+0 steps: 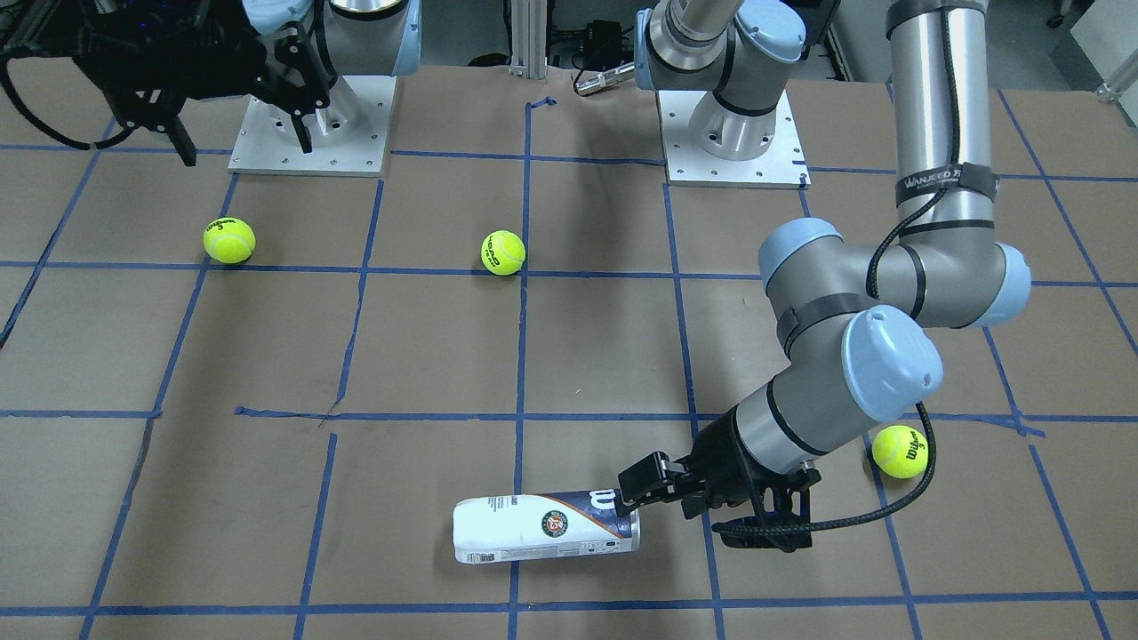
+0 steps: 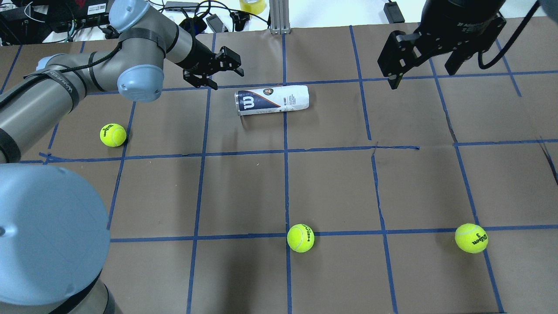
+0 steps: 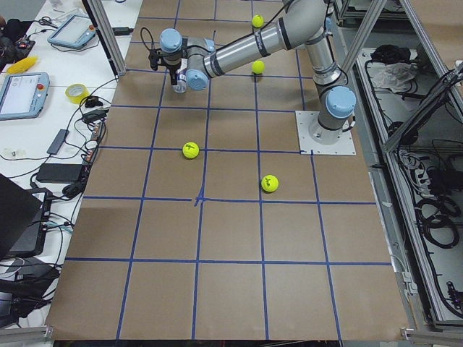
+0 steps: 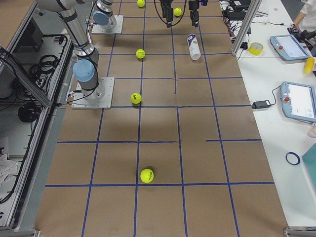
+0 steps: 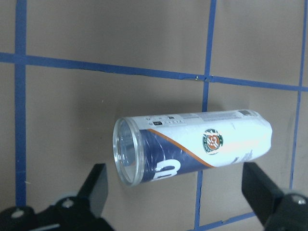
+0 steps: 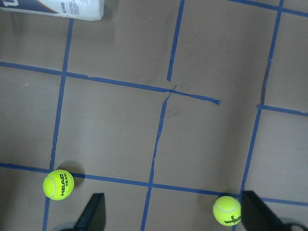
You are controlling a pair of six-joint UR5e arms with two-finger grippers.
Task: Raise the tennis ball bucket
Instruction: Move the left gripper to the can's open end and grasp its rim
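The tennis ball bucket (image 1: 547,527) is a clear tube with a white label, a dark blue band and a round green-orange logo. It lies on its side on the brown table, and shows in the overhead view (image 2: 272,99) and the left wrist view (image 5: 192,149). My left gripper (image 1: 636,491) is open and empty, hovering by the tube's clear-rimmed end (image 2: 224,72). In the left wrist view its fingers (image 5: 96,187) stand to either side of the tube without touching it. My right gripper (image 2: 420,72) is open and empty, held high and far from the tube (image 1: 244,142).
Five yellow-green tennis balls lie loose on the table: two near the left arm (image 2: 113,134), one in the middle (image 2: 300,237), two on the right (image 2: 471,238). Blue tape lines grid the table. Both arm bases (image 1: 311,124) stand at the robot's edge.
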